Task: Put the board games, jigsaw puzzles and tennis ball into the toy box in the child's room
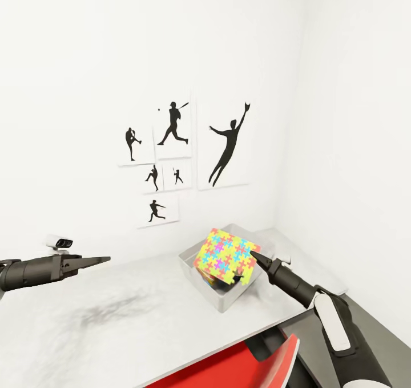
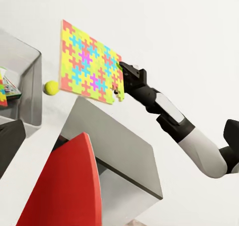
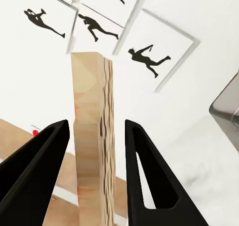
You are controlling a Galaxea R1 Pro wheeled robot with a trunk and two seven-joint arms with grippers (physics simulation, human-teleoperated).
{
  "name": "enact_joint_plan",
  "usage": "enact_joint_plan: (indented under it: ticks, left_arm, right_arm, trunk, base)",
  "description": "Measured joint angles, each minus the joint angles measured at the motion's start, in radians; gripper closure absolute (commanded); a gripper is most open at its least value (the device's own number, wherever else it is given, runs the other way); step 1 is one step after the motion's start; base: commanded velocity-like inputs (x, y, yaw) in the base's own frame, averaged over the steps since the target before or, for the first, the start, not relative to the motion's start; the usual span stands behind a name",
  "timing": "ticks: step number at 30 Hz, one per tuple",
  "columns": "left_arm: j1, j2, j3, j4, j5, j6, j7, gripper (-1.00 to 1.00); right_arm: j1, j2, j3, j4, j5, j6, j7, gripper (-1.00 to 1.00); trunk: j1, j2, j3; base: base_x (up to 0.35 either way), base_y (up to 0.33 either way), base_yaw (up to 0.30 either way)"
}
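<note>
Where wrist shows wood, right claw (image 1: 246, 267) (apparently gripping) lifts puzzle (image 1: 226, 256).

No words, numbers, labels or brand marks can be read anywhere. The wall prints (image 1: 174, 159) carry only black silhouettes of baseball players, with no captions. The jigsaw puzzle (image 1: 226, 255) shows only a pattern of coloured interlocking pieces, and the small white camera (image 1: 60, 241) on the left wrist bears no legible marking.
</note>
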Motion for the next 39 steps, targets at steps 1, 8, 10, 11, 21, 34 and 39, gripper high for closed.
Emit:
enact_joint_plan:
  ticks: [1,8,10,11,21,34,39]
  left_arm:
    - [0.0,0.0,0.0,0.0,0.0,0.0,0.0,-1.0]
    - [0.0,0.0,0.0,0.0,0.001,0.0,0.0,-1.0]
    - [0.0,0.0,-0.001,0.0,0.001,0.0,0.0,-1.0]
    - [0.0,-0.001,-0.001,0.0,0.001,0.0,0.0,-1.0]
    - [0.0,-0.001,-0.001,0.0,0.0,0.0,0.0,-1.0]
    - [0.0,-0.002,-0.004,0.0,-0.003,0.0,0.0,-1.0]
    - [0.0,-0.002,-0.004,0.0,-0.003,0.0,0.0,-1.0]
  right_arm:
    - [0.0,0.0,0.001,-0.002,0.0,0.007,-0.001,1.0]
    - [-0.039,0.0,-0.005,0.003,-0.004,0.112,-0.06,1.0]
    - [-0.12,0.001,-0.004,0.013,-0.008,0.167,-0.131,1.0]
    - [-0.165,0.002,-0.003,0.03,-0.009,0.195,-0.181,1.0]
    - [-0.501,0.003,-0.001,0.355,-0.01,0.244,-0.503,1.0]
    - [-0.623,0.002,0.005,0.588,-0.003,0.146,-0.705,1.0]
    - [-0.623,0.001,0.006,0.59,0.0,0.145,-0.706,1.0]
  trunk:
    - [0.0,0.0,0.0]
    - [0.0,0.0,0.0]
    - [0.0,0.0,0.0]
    - [0.0,0.0,0.0]
    - [0.0,0.0,0.0]
    - [0.0,0.0,-0.003]
    - [0.0,0.0,-0.01]
  base:
    - [0.002,0.001,0.0]
    - [0.0,0.0,0.0]
    - [0.0,0.0,0.0]
    - [0.0,0.0,0.0]
    - [0.0,0.0,0.0]
    - [0.01,0.0,0.0]
    - [0.001,0.0,0.0]
